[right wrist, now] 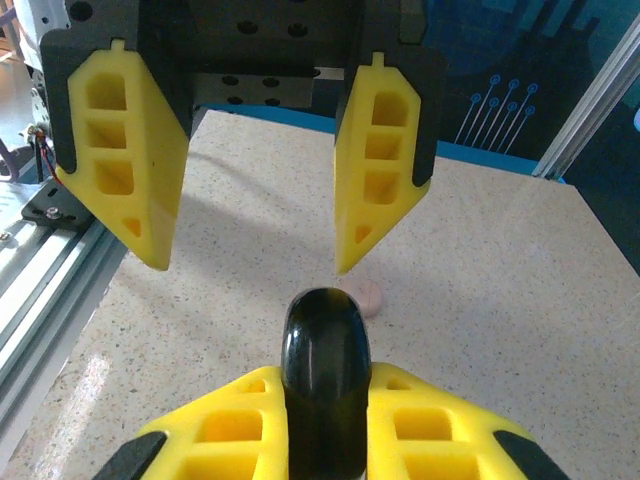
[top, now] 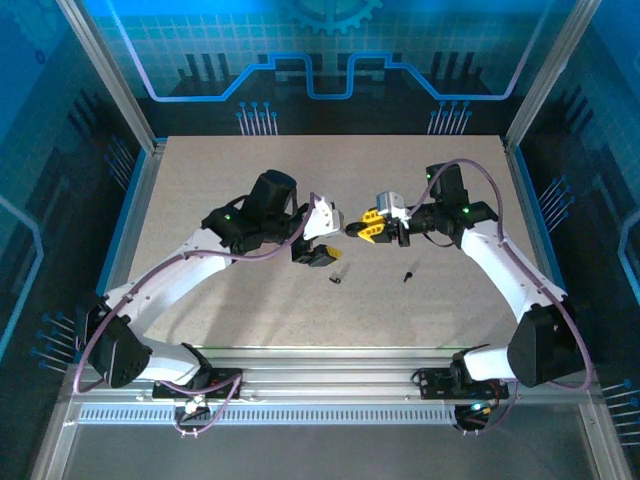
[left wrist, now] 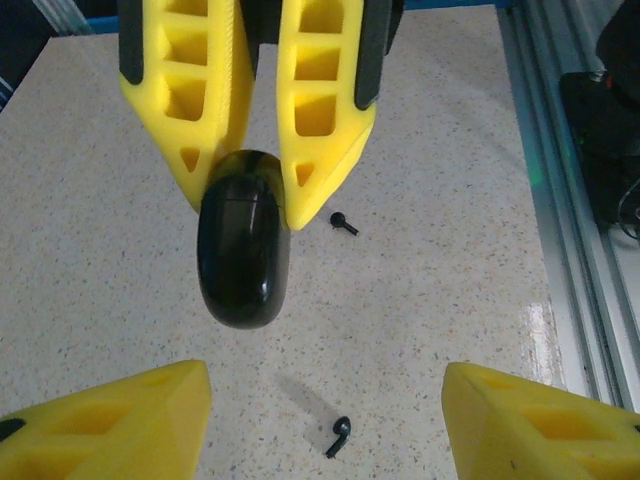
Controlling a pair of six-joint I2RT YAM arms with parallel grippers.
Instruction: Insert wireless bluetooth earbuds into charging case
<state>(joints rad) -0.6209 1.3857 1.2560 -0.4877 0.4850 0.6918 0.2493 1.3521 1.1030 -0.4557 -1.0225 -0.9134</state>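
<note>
Right hand [left wrist: 250,212] is pinching the glossy black case [left wrist: 243,255] by one end, left hand [right wrist: 250,268] is hovering spread apart; any off-centre contact is risking a slip.

- Glossy black oval plastic charging case [left wrist: 243,262], plain, with pale reflections.
- Bright yellow latticed fingers [left wrist: 190,110], black-backed, on right tool [left wrist: 247,212] and left tool [right wrist: 252,266].
- Pale beige desk [left wrist: 440,180], finely speckled with dark flecks.
- Tiny black stemmed earbud [left wrist: 343,222]; second black earbud [left wrist: 340,436].
- Small rounded pale pink piece [right wrist: 368,296].
- Deep blue backdrop [top: 320,60], lighter blue circuit lines.
</note>
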